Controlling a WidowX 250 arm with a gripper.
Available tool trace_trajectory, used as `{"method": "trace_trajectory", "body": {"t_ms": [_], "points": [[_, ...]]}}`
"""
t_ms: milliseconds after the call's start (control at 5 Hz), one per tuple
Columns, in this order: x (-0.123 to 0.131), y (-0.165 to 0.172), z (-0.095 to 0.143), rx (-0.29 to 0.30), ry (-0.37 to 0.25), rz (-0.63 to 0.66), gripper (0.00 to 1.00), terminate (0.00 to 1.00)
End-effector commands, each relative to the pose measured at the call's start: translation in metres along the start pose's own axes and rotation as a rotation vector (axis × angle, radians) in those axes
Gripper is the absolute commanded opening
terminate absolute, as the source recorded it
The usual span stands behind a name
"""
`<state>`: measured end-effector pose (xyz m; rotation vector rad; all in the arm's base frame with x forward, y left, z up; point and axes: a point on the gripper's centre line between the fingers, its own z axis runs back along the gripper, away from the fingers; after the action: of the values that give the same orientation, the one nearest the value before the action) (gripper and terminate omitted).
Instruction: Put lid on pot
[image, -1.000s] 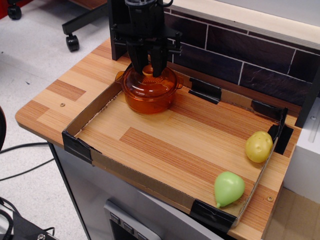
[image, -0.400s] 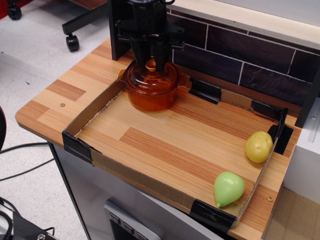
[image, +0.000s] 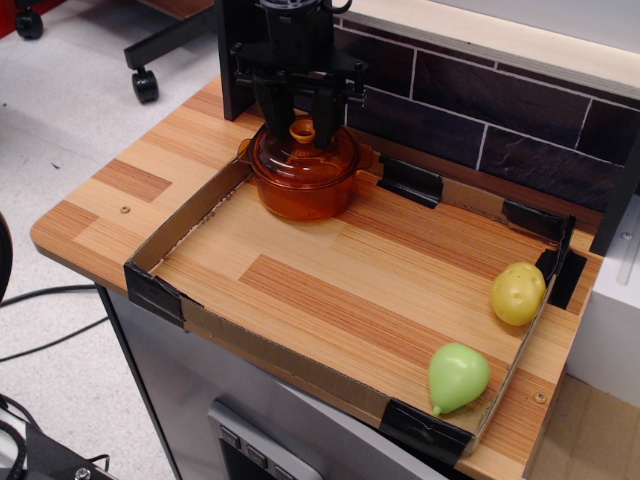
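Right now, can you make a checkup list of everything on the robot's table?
Surface: wooden table with a low cardboard tray taped at the corners.
Job's things: orange lid sits on the orange pot, back left of the tray.
Clutter: yellow potato and green pear at the tray's right end.
Tool: black tool above the lid, fingers either side of the knob; open.
Cables: black cables on the floor, left.
Surroundings: dark brick wall behind; chair wheel on the floor.
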<state>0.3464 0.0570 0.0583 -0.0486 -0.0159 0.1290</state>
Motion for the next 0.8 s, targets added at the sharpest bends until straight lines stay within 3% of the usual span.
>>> {"method": "trace_trajectory", "body": {"t_ms": [0, 200, 600], "points": [[-0.009, -0.008, 0.058, -0.051, -0.084, -0.054, 1.00, 0.00], [-0.022, -0.017, 0.083, -0.067, -0.108, -0.073, 1.00, 0.00], [-0.054, -0.018, 0.093, -0.094, -0.071, -0.201, 1.00, 0.00]]}}
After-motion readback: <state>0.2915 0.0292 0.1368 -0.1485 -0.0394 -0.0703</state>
